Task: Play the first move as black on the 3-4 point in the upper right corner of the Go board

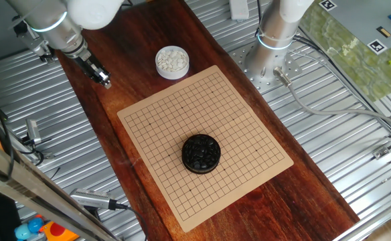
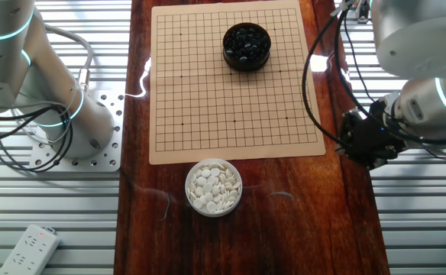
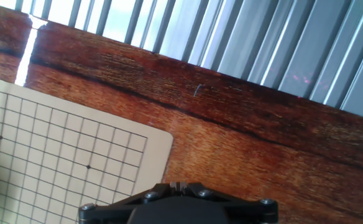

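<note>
**A:** Nearest the lens in the hand view: black gripper body along the bottom edge. Fingertips in frame there, together. Past it, one rounded corner of the Go board, then bare dark wooden tabletop, then ribbed metal decking.

**B:** Jaw state?

**A:** Closed, from the hand view. In one fixed view the gripper is a small dark tip and the fingers don't separate visually. In the other fixed view it's a dark mass with cables, no gap readable.

**B:** Position?

**A:** Off the board, over the wooden tabletop, beside one board edge near a corner. Not touching the board as far as I can see.

**B:** Black stones?

**A:** In the black bowl, piled glossy black stones. Bowl sits on the board grid, upright, inside the lines, well apart from the gripper.

**B:** Any stone on the grid itself?

**A:** None visible on the intersections in either fixed view.

**B:** White stones?

**A:** White bowl full of them, on the wood just beside a board edge, off the grid. Same bowl in the other view.

**B:** Anything else?

**A:** Second arm's base on a metal plate beside the table. White power strip on the decking.
</note>
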Controlling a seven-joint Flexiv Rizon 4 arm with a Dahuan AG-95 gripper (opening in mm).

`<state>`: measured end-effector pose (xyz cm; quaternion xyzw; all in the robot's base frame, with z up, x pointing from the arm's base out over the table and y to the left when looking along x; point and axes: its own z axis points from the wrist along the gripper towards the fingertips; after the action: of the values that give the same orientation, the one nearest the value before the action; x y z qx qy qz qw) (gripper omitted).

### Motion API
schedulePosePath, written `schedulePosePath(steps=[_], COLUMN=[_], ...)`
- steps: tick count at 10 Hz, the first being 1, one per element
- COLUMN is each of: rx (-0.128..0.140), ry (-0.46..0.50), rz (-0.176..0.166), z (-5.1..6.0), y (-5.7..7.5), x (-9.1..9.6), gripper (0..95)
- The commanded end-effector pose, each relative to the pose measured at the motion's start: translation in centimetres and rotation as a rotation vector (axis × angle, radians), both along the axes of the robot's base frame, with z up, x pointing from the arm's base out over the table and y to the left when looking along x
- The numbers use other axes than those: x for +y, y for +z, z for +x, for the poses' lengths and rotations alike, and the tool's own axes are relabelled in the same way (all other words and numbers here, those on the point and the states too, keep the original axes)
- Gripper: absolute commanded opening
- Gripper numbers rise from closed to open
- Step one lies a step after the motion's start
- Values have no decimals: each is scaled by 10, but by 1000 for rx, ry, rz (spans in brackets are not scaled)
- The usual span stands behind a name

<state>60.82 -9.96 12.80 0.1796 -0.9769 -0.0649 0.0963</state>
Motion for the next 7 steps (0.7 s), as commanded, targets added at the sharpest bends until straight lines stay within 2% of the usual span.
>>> schedulePosePath(steps=[1,7], rx=[-1,2], ry=[-4,-24], rz=[-11,-16], z=[-1,-1], y=[0,0], x=[0,0], gripper=[0,0])
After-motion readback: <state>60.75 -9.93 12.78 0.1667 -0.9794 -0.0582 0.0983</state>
